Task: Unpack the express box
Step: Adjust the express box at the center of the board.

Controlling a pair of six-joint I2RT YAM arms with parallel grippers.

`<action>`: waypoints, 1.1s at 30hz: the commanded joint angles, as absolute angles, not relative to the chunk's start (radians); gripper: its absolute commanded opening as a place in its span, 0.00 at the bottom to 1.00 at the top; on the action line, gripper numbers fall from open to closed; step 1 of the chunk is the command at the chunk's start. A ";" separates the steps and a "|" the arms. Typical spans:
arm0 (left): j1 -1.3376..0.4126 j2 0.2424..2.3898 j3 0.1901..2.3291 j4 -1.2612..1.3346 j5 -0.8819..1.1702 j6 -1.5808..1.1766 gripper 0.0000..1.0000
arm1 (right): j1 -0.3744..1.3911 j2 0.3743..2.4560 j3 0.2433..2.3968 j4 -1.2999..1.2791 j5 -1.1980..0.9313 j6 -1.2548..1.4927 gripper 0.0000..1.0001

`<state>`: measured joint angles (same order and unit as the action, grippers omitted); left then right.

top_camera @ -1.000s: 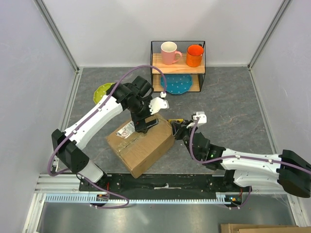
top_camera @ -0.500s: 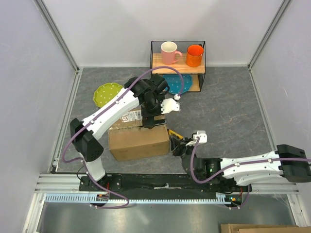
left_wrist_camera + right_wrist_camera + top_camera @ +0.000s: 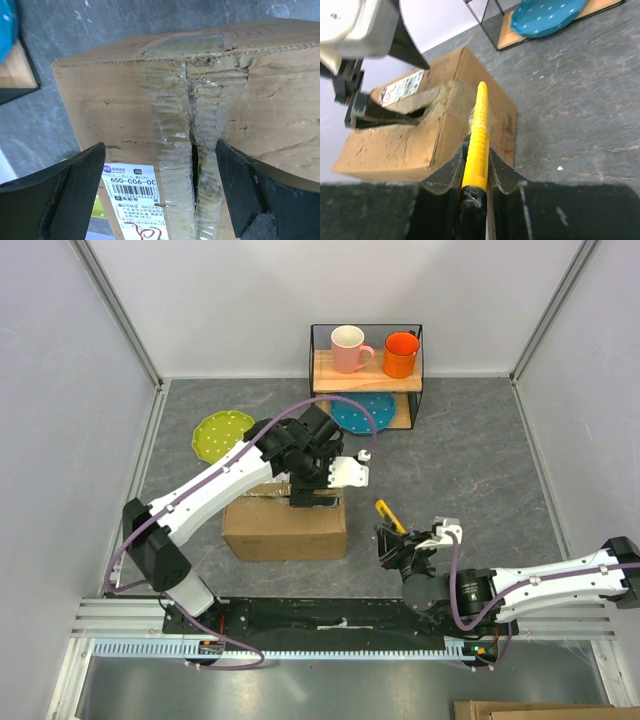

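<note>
Lying under the wide-open left gripper (image 3: 160, 172), the express box (image 3: 250, 90) has its slit taped seam (image 3: 192, 125) between the jaws; it seems stiff and light, best held at a flap edge. The right gripper (image 3: 475, 175) clamps a yellow knife (image 3: 480, 120).

Top view high, looking down; both wrist views close, sharing express box (image 3: 100, 100)

Grey stone-look tabletop (image 3: 470, 440); pale walls (image 3: 250, 300); wire-frame wooden shelf (image 3: 403, 412) at back.
</note>
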<state>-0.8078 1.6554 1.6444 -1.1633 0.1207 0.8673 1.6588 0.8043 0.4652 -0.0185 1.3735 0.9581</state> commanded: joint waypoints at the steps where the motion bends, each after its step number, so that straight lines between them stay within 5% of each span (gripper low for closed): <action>1: -0.860 1.614 1.476 -0.987 0.035 0.939 0.99 | 1.600 0.773 0.462 -0.064 1.506 0.908 0.00; 5: -0.887 1.536 1.350 -0.856 -0.027 1.021 0.99 | 1.410 0.808 0.442 0.140 1.465 0.760 0.00; 7: -0.903 1.507 1.304 -0.818 -0.043 1.058 0.96 | 1.279 0.828 0.366 0.525 1.284 0.518 0.00; 15: -0.952 1.372 1.117 -0.551 -0.158 1.203 0.56 | 0.961 1.041 0.452 0.676 0.853 0.552 0.00; 23: -1.000 1.287 0.970 -0.466 -0.209 1.227 0.55 | 0.730 1.253 0.554 0.839 0.467 0.617 0.00; 30: -1.060 1.164 0.931 -0.459 -0.201 1.218 0.02 | 0.664 1.403 0.606 0.939 0.229 0.661 0.00; 33: -1.091 1.100 0.917 -0.463 -0.186 1.223 0.02 | 0.664 1.417 0.589 0.971 0.216 0.686 0.00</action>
